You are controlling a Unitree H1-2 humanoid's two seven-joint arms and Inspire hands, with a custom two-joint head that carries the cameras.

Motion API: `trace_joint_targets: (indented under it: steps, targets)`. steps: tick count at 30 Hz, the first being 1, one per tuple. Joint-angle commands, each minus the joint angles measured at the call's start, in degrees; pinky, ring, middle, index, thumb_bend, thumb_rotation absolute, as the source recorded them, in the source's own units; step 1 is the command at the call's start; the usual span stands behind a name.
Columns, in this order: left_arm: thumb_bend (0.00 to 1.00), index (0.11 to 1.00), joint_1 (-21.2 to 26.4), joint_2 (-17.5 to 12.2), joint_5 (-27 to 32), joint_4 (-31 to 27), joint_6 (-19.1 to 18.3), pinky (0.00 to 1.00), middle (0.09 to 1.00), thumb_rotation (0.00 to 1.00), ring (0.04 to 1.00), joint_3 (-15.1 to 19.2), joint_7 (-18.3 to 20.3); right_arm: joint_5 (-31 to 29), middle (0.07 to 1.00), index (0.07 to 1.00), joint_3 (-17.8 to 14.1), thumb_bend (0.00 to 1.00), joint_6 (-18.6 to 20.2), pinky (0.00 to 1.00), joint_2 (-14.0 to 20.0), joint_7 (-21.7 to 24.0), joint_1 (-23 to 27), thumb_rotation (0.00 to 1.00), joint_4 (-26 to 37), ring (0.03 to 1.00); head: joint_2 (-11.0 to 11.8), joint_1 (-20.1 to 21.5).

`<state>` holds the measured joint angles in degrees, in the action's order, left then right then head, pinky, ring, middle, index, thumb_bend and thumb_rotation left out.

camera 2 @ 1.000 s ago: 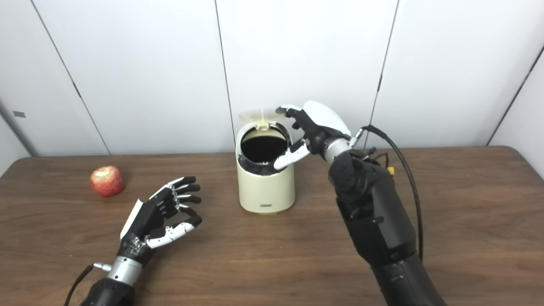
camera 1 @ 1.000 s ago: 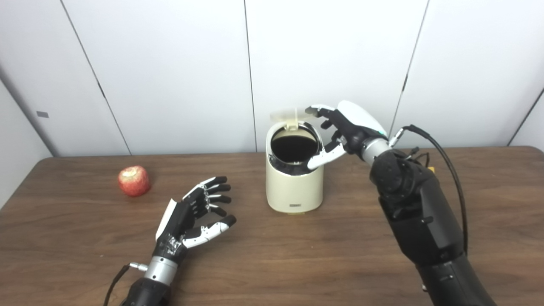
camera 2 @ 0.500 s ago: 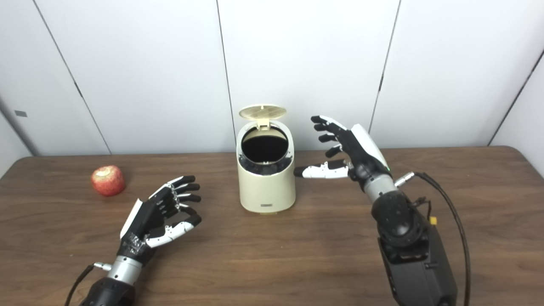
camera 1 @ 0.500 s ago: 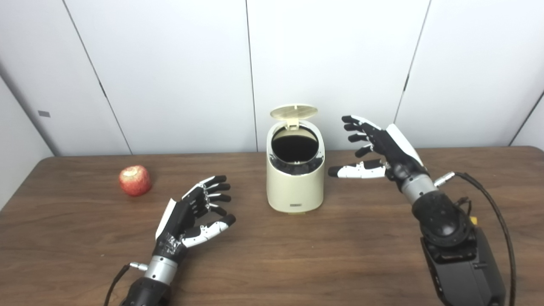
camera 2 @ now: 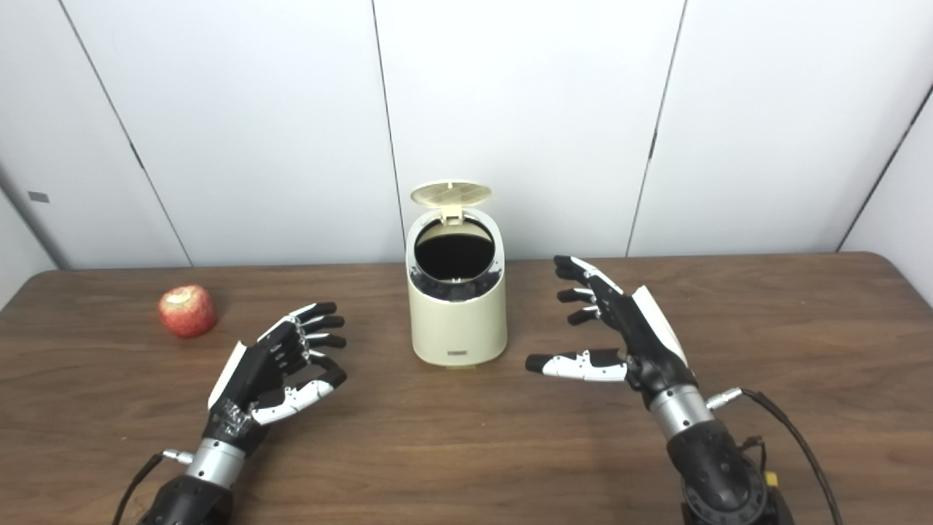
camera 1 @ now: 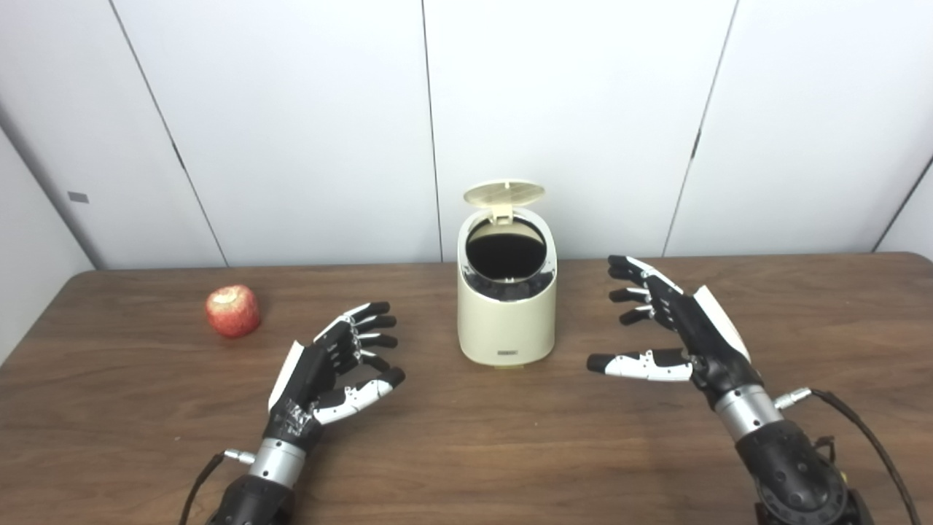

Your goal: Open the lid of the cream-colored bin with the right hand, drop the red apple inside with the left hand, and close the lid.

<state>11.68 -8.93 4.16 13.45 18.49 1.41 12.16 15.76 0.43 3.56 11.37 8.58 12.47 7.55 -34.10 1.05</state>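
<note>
**Bin open, apple on the bench, both robot hands empty**

The cream-colored bin stands upright near the middle of the wooden bench, its lid tipped up and back on its hinge so the dark round mouth shows. The red apple sits on the bench well to the left of the bin, apart from everything, its pale top facing up.

The left robot hand rests low over the bench between apple and bin, palm turned inward, fingers spread, holding nothing. The right robot hand hovers to the right of the bin, near it but not touching, fingers spread and thumb stretched toward the bin; it too is released and empty.

The two views differ little. The right eye view shows more bench to the right of the right robot hand and more of its cable; the left eye view shows more wall at the left.

The bin's inside is plain black, so I cannot make out its depth or contents. Both forearms are cut off at the bottom edge. The small label low on the bin's front is too small to read.
</note>
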Motion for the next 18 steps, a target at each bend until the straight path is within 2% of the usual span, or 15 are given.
trace_joint_targets:
  steps: [1,3,7,12,18]
  targets:
    - [0.66,0.830,-1.66,0.40,0.64,2.92,1.55,0.54,0.780,0.15,0.700,-0.42,0.14,-1.30,0.861,0.882,-0.40,0.77,-3.02,0.65,-0.06,-1.59,0.84,0.19,1.21,0.779,-0.08,0.02]
    - [0.65,0.830,-1.64,0.36,0.84,2.82,1.27,0.54,0.783,0.14,0.705,-0.38,0.26,-2.38,0.869,0.881,-0.52,0.76,-3.92,0.64,-0.05,-1.77,0.11,0.14,0.54,0.781,-0.08,0.02]
    - [0.67,0.833,-1.67,0.38,0.51,2.66,1.04,0.55,0.784,0.16,0.709,-0.32,-0.09,-4.57,0.880,0.883,-0.71,0.75,-7.51,0.63,-0.02,-2.23,-0.77,0.14,-2.34,0.788,-0.06,-0.55]
    - [0.68,0.835,-1.70,0.25,0.99,2.58,1.19,0.55,0.784,0.16,0.710,-0.22,0.20,-6.65,0.897,0.888,-0.27,0.76,-13.56,0.66,-0.69,-2.98,-2.08,0.22,-7.45,0.787,-0.08,-0.64]
    - [0.70,0.836,-1.98,0.21,0.48,1.77,0.79,0.55,0.783,0.19,0.707,-0.18,-0.20,-9.64,0.892,0.890,-0.41,0.76,-17.67,0.67,-2.10,-3.10,-2.62,0.19,-12.80,0.785,-0.11,-0.95]
